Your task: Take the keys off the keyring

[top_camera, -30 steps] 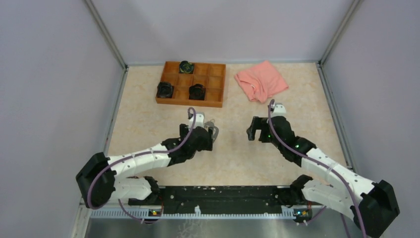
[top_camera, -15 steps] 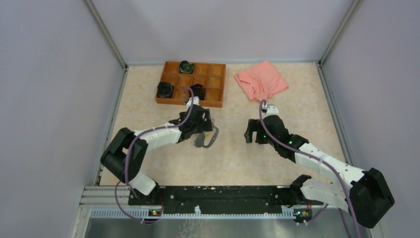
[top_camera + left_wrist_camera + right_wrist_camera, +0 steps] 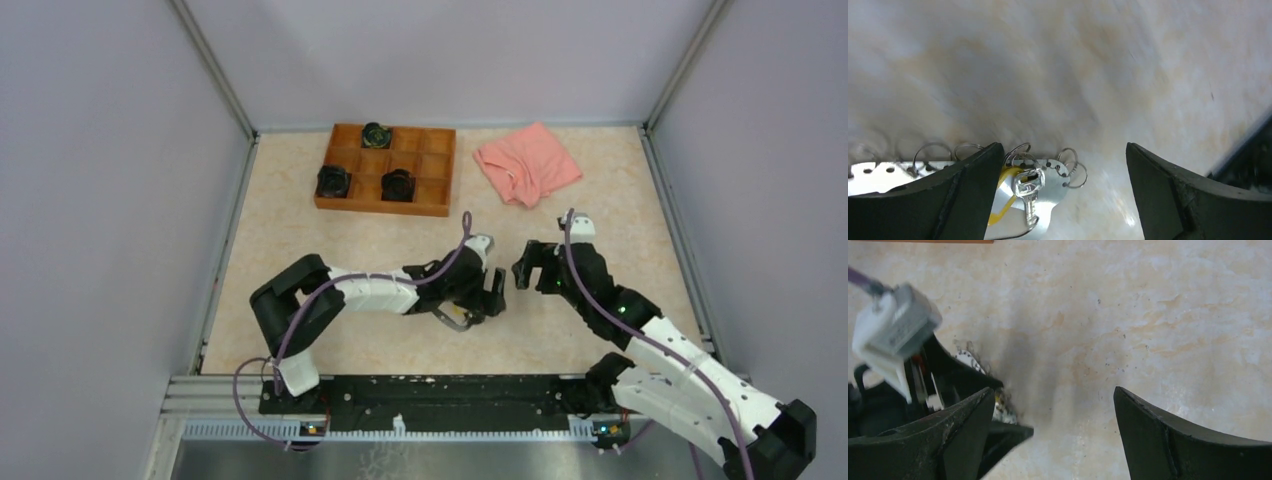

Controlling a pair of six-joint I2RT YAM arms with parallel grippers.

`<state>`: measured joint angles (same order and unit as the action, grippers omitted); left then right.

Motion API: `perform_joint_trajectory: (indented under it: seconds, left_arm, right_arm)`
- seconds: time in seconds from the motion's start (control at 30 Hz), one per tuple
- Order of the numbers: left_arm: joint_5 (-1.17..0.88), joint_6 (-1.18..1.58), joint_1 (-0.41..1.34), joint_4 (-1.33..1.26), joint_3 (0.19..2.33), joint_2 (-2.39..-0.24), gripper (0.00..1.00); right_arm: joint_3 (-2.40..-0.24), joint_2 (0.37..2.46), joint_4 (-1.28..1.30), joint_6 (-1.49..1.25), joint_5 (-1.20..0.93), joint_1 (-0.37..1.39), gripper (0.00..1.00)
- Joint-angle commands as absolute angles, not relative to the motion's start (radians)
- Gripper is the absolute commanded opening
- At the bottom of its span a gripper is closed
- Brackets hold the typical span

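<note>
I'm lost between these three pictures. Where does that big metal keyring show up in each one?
Top external: the keyring is at centre, on the near side of the left gripper.
Left wrist: bottom left, partly hidden by that gripper, with the keys on it.
Right wrist: only what seems a sliver at left, behind the left gripper.
Shared landmark: the left gripper, beside the keyring in every view.

Flat silvery keyring [image 3: 1054, 167], holes along its rim, small silver key [image 3: 1029, 194] and yellow-headed key [image 3: 1007, 175] against it
</note>
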<state>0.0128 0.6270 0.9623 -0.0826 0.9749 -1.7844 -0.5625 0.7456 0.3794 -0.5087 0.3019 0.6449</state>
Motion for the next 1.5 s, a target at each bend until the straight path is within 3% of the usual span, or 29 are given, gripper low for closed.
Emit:
perform_joint_trajectory:
  seconds: [0.0, 0.17, 0.4, 0.67, 0.9, 1.07, 1.33, 1.47]
  left_arm:
    - [0.021, 0.671, 1.051, -0.079, 0.855, -1.63, 0.98]
    - [0.173, 0.714, 1.05, 0.04, 0.744, -1.353, 0.98]
    - [0.37, 0.856, 1.035, 0.246, 0.613, -1.075, 0.98]
    - [0.368, 0.981, 0.996, 0.359, 0.452, -0.85, 0.98]
    - [0.351, 1.025, 0.994, 0.403, 0.36, -0.716, 0.98]
    - [0.336, 1.028, 0.994, 0.419, 0.343, -0.688, 0.98]
    - [0.285, 1.019, 0.994, 0.363, 0.323, -0.681, 0.98]
    - [0.256, 1.015, 0.994, 0.301, 0.308, -0.709, 0.98]
  right_arm:
    - [-0.55, 0.722, 0.38, -0.525, 0.255, 0.643, 0.88]
    - [-0.52, 0.841, 0.286, -0.517, 0.181, 0.688, 0.86]
    - [-0.59, 1.144, 0.141, -0.483, 0.266, 0.895, 0.83]
    - [-0.812, 1.52, 0.061, -0.323, 0.245, 0.989, 0.79]
    - [-0.921, 1.68, 0.063, -0.301, 0.233, 1.025, 0.76]
    - [-0.971, 1.754, 0.09, -0.302, 0.231, 1.051, 0.63]
    - [-0.982, 1.757, 0.136, -0.383, 0.275, 1.052, 0.24]
    - [-0.976, 1.712, 0.145, -0.41, 0.289, 1.053, 0.1]
